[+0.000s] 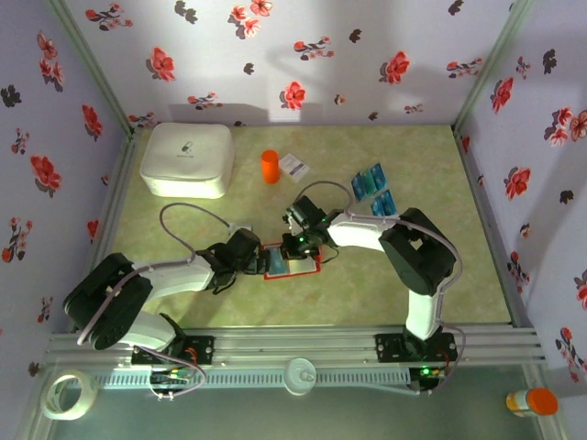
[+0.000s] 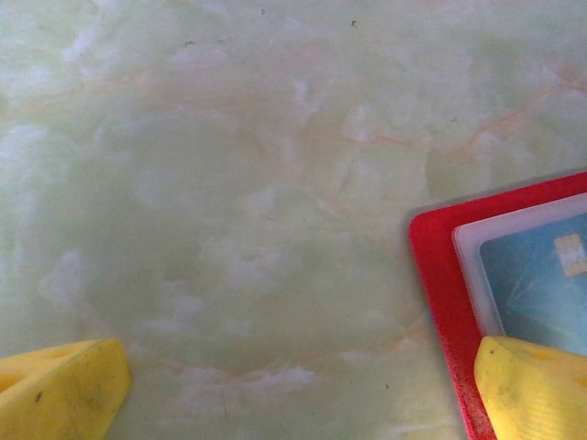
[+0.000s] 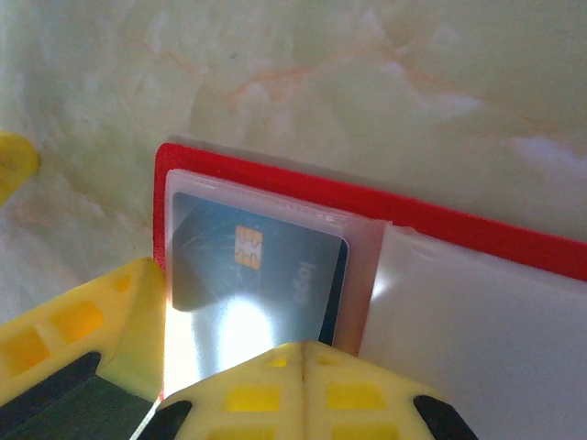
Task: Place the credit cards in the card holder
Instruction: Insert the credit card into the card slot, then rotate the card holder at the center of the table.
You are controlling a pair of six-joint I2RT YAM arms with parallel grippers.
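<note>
The red card holder (image 1: 313,267) lies open on the table between both arms. A blue credit card (image 3: 257,266) with a gold chip sits under the clear pocket (image 3: 275,206) of its left half; the same credit card (image 2: 541,284) shows inside the card holder (image 2: 438,275) in the left wrist view. My right gripper (image 3: 301,346) is shut, tips pressed together over that card's near edge, nothing visible between them. My left gripper (image 2: 303,390) stands wide open, one finger (image 2: 537,390) on the holder's corner, the other on bare table. More blue credit cards (image 1: 367,181) (image 1: 382,202) lie at the back right.
A big white rounded box (image 1: 186,159) stands at the back left, an orange cylinder (image 1: 269,166) and a white paper card (image 1: 293,165) beside it. The left gripper's fingers (image 3: 105,321) show in the right wrist view. Flowered walls enclose the table.
</note>
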